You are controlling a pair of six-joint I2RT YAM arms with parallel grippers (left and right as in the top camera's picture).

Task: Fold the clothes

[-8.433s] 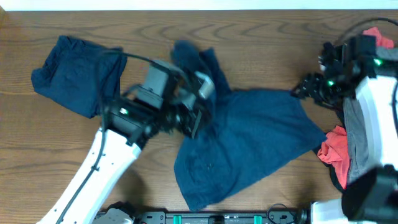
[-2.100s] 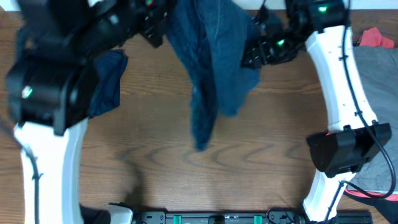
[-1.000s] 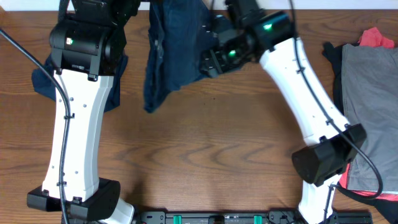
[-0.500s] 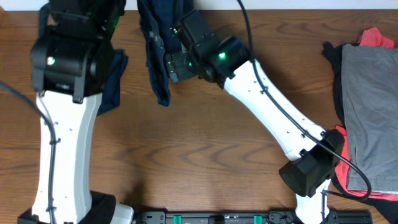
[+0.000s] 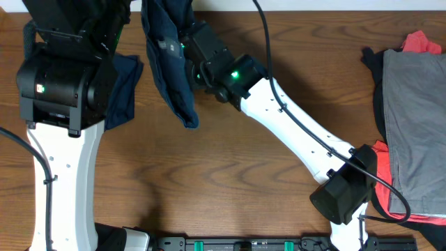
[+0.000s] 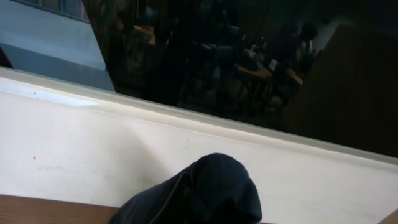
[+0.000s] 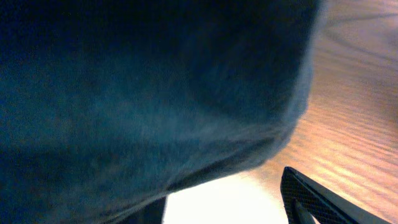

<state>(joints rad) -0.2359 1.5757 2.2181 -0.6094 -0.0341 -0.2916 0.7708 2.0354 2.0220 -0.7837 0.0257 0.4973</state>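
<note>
- Two arms reach away from us, and the brown wood-grain worktop (image 5: 230, 195) shows open grain between their bases.
- Off on the right side sits a flat grey cloth (image 5: 411, 118) with red scraps (image 5: 378, 162) tucked at its edge, well apart from the action.
- Further back, under the left arm (image 5: 63, 77), a crumpled navy piece (image 5: 124, 87) lies on the wood.
- Here's the main event: the dark navy blue fabric garment (image 5: 167, 63) hangs in the air as a long strip. Its top is at the far edge and its loose end points toward us. I cannot tell whether that end touches the worktop.
- The left tool is hidden at the far edge with its fingers together. That garment (image 6: 205, 190) is bunched right under its camera, so I judge it clamped on the top.
- The right tool (image 5: 182, 57) has its fingers spread wide, with one black finger (image 7: 308, 199) showing. Navy cloth fills its view, but I see nothing gripped.
- The key relation: the strip lies just to the left of the right tool, about mid-length, so the right arm is nearer the free part. A grab would likely come across the long axis.
- Beyond are a white wall (image 6: 93, 143) and dark glass (image 6: 249, 56).
</note>
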